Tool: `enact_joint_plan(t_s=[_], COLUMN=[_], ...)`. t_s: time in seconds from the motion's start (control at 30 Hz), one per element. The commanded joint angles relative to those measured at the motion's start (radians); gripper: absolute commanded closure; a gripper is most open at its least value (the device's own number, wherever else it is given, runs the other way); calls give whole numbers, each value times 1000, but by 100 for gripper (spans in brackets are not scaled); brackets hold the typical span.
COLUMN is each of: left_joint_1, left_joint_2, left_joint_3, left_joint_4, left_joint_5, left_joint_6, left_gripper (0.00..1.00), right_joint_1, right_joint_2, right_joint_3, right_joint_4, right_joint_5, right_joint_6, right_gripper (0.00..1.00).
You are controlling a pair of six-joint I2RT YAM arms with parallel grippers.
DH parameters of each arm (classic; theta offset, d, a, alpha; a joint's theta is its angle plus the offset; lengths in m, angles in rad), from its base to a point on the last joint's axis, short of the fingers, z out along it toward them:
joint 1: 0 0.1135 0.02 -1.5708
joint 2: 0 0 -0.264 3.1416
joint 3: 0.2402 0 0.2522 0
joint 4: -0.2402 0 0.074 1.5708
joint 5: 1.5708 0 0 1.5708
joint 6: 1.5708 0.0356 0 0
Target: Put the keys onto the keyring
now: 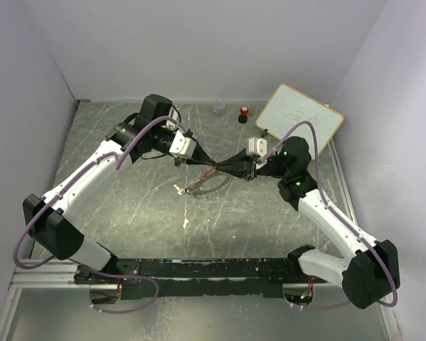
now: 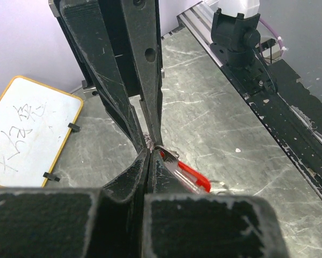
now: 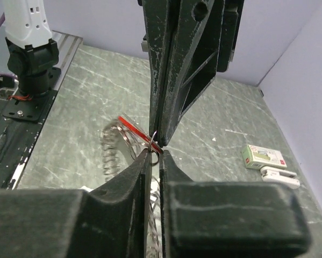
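The shut left end effector meets the right end effector tip-to-tip, the right one pinching the ring of the keyring's red tag.

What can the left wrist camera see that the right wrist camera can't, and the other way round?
Only the left wrist view shows the scribbled whiteboard and the right arm's base. Only the right wrist view shows the toothed keyring, the left arm's base and two small white items near the wall. Both show the red tag, with the left gripper and right gripper meeting tip to tip beside it.
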Motion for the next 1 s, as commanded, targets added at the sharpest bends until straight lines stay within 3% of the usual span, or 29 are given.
enact_joint_plan(t_s=[0.0, 0.23, 0.57, 0.97], left_joint_1=[2, 2, 2, 2], left_joint_2=[-14, -77, -275, -296], left_joint_3=[16, -86, -390, -429], left_joint_4=[85, 242, 709, 714], left_joint_5=[55, 18, -165, -191], left_joint_6=[0, -92, -301, -275], left_gripper=[93, 93, 93, 93], right_joint_1=[25, 26, 25, 24], right_joint_2=[11, -6, -11, -26], right_joint_3=[8, -4, -16, 10], right_joint_4=[23, 61, 115, 82], right_joint_5=[11, 159, 432, 535], right_joint_6=[25, 110, 344, 381], right_gripper=[98, 100, 100, 100])
